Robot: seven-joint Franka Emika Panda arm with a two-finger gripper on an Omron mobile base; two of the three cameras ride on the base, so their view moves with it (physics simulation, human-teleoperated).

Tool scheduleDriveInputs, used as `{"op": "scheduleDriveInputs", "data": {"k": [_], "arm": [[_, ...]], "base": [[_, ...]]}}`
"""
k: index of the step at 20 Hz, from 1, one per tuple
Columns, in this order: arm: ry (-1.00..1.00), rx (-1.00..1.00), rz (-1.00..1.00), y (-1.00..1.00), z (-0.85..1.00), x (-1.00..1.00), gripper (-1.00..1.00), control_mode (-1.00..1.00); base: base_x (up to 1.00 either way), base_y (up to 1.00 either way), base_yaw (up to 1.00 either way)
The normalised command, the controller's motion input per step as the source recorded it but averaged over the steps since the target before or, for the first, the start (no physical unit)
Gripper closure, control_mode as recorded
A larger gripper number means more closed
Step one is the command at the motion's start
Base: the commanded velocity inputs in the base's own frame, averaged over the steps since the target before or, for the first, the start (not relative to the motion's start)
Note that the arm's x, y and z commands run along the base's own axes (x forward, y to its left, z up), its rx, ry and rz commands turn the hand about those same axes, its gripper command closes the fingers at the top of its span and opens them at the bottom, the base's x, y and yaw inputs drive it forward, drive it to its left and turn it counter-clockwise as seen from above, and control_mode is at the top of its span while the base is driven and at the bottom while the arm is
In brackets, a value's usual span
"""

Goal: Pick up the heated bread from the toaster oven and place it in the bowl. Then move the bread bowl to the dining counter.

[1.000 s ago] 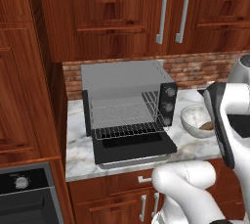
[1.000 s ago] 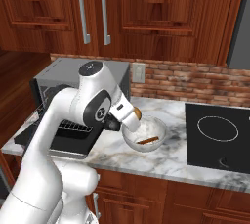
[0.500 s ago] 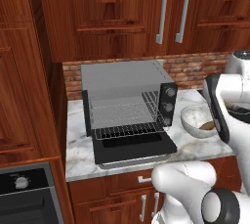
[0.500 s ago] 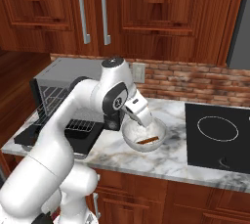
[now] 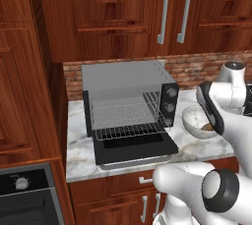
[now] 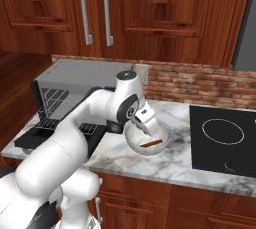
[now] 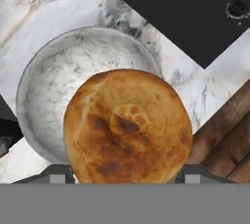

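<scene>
The golden-brown bread (image 7: 128, 125) sits between my gripper's (image 7: 124, 174) two fingertips, which touch its left and right edges. Under it stands the whitish marbled bowl (image 7: 58, 81) on the marble top. From the right base view the bread (image 6: 152, 143) is hidden behind my hand, with my gripper (image 6: 146, 125) right above the bowl. The grey toaster oven (image 5: 128, 96) stands left of the bowl (image 5: 193, 120), its black door dropped open and its wire rack bare. The dining counter is out of view.
A black cooktop (image 6: 222, 135) lies just right of the bowl. Brick backsplash (image 6: 200, 80) and wooden wall cabinets (image 6: 150, 13) rise behind. The open oven door (image 5: 135, 150) reaches to the counter's front edge. A black built-in oven (image 5: 24, 194) sits low on the left.
My elbow has swung away from the wall while the hand stayed over the bowl. The bread has moved with my gripper, and the bowl is where it was.
</scene>
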Motion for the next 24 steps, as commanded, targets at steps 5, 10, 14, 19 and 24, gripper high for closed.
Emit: {"op": "scheduleDriveInputs", "data": {"k": [5, 10, 14, 19, 24], "arm": [[0.0, 0.06, 0.0, -0.19, -0.56, 0.29, 1.0, -1.0], [0.0, 0.03, 0.0, -0.23, -0.43, 0.36, 1.0, -1.0], [0.0, 0.04, 0.0, -0.09, -0.28, 0.51, -1.0, -1.0], [0.0, 0.0, 0.0, 0.0, -0.02, 0.33, -1.0, -1.0], [0.02, 0.0, 0.0, 0.0, 0.05, 0.16, -1.0, -1.0]], "base": [[0.0, 0.0, 0.0], [0.0, 0.0, 0.0], [0.0, 0.0, 0.0], [0.0, 0.0, 0.0], [0.0, 0.0, 0.0]]}}
